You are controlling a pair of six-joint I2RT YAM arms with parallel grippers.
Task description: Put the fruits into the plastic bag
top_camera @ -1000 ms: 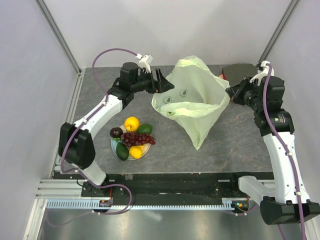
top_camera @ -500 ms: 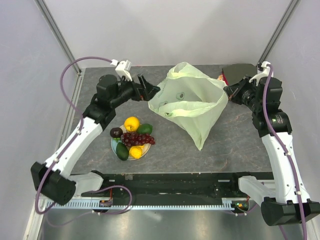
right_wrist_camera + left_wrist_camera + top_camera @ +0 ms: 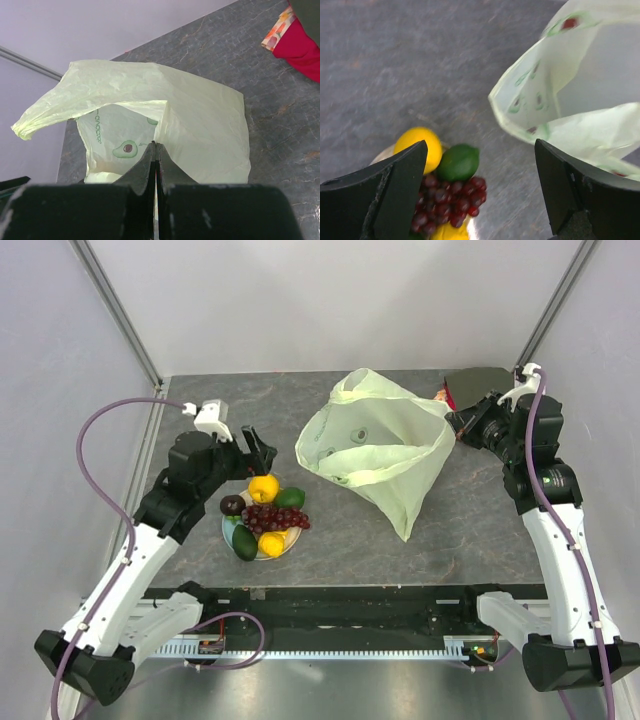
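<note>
Pinching plastic bag (image 3: 385,445), right tool (image 3: 455,423); left tool (image 3: 259,445) spread by fruits (image 3: 266,512); red cloth (image 3: 302,50) beyond.

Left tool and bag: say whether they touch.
Apart. The top view shows bare table between the open left tool and the bag.

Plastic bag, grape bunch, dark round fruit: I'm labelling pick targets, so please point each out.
plastic bag (image 3: 405,490), top external view, on its side wall below the mouth.
grape bunch (image 3: 275,518), top external view, middle of the cluster.
dark round fruit (image 3: 232,505), top external view, its top.
</note>
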